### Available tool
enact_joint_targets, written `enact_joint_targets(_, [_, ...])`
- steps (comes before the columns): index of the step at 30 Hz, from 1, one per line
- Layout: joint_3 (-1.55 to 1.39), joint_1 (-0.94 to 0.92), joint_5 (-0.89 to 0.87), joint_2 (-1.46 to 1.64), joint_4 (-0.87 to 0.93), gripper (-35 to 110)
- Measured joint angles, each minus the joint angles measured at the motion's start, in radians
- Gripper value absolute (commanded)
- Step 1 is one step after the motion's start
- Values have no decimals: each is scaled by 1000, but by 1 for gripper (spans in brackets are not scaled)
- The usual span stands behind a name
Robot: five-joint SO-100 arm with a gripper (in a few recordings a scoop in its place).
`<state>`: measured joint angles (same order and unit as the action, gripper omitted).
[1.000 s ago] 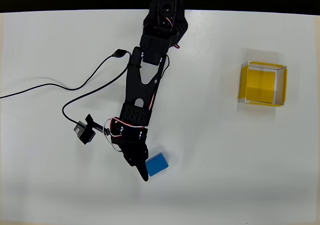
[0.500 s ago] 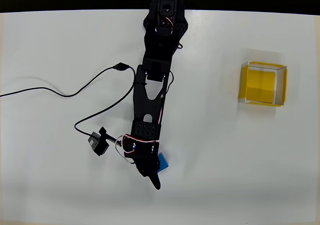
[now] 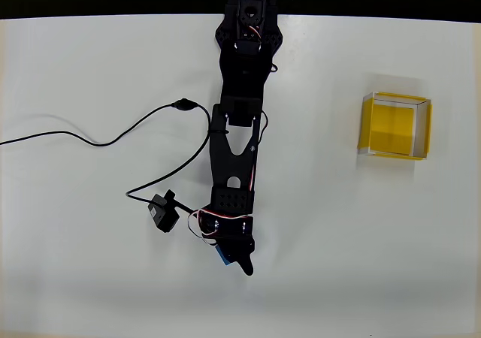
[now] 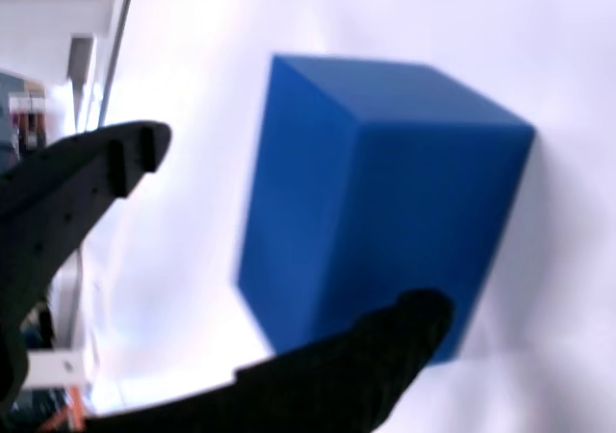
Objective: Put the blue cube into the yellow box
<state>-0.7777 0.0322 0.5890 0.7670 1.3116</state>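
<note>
White desk (image 3: 90, 278): yellow box (image 3: 394, 125) near right edge; blue cube (image 3: 224, 255) near front edge, between parted fingers of open claw (image 3: 239, 259), ungripped.

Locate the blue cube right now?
Overhead view: blue cube sits low centre on the table, mostly under the gripper, far left of the yellow box.

The blue cube (image 4: 380, 197) sits on the white desk (image 4: 539, 29) between the tool's (image 4: 289, 231) two spread black fingers (image 4: 87, 188), the lower finger overlapping its bottom edge.
</note>
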Motion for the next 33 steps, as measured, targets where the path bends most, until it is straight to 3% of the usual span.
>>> enact_joint_targets(33, [26, -12, 149, -69, -92, 18])
